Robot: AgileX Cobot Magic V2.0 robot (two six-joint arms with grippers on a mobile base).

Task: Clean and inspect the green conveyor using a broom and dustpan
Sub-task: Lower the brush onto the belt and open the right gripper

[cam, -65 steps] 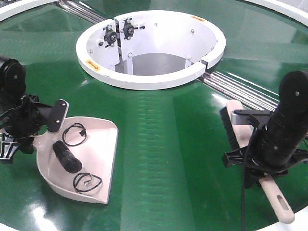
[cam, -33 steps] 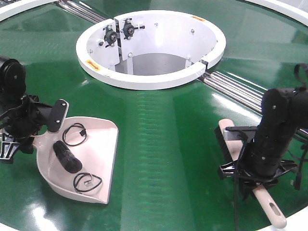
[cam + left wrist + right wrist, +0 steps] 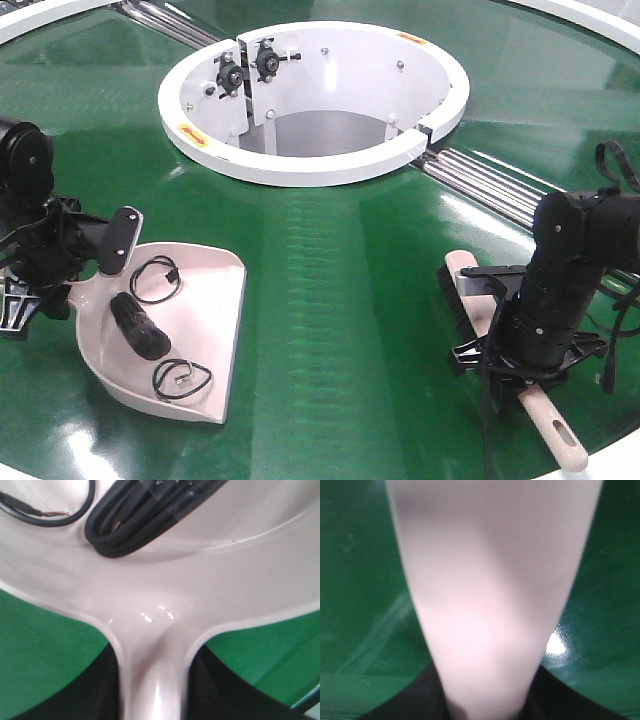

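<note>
The pale dustpan (image 3: 205,310) lies on the green conveyor (image 3: 330,290) at the left, with a black cable bundle (image 3: 139,326) and two thin wire loops (image 3: 154,279) inside it. My left gripper (image 3: 72,272) is shut on its handle (image 3: 155,680), which runs between the dark jaws of the left gripper (image 3: 155,692). At the right, the broom (image 3: 470,300) rests bristles-down on the belt. My right gripper (image 3: 522,350) is shut on its handle (image 3: 485,610), whose slotted end (image 3: 562,440) sticks out toward the front rim. In the right wrist view the right gripper (image 3: 487,705) clasps the blurred handle.
A white ring (image 3: 300,165) around the round central opening stands at the back middle. Steel roller strips (image 3: 490,190) run from it toward the right, just behind the broom. The conveyor's white outer rim (image 3: 615,462) shows at the front right corner.
My right arm has lowered the broom onto the belt. The left arm and the dustpan have not moved.
</note>
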